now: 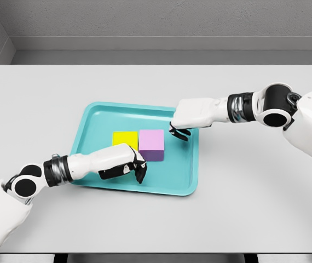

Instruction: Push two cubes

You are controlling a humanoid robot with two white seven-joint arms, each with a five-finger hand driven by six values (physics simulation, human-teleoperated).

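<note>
Yellow cube (125, 139) & pink cube (151, 144) touch side by side in teal tray (98, 118) on desk (35, 104). Left hand (127, 164) clenched just in front; right hand (181, 130) curled near pink cube, both holding nothing.

Two cubes, left cube (125, 139) touching right cube (151, 144), are sitting in a tray (98, 118) lying on a table (35, 98).

tray (93, 123): yellow cube (125, 138) touching purple cube (151, 143) | left hand (127, 164) curled below | right hand (180, 130) curled beside
</note>
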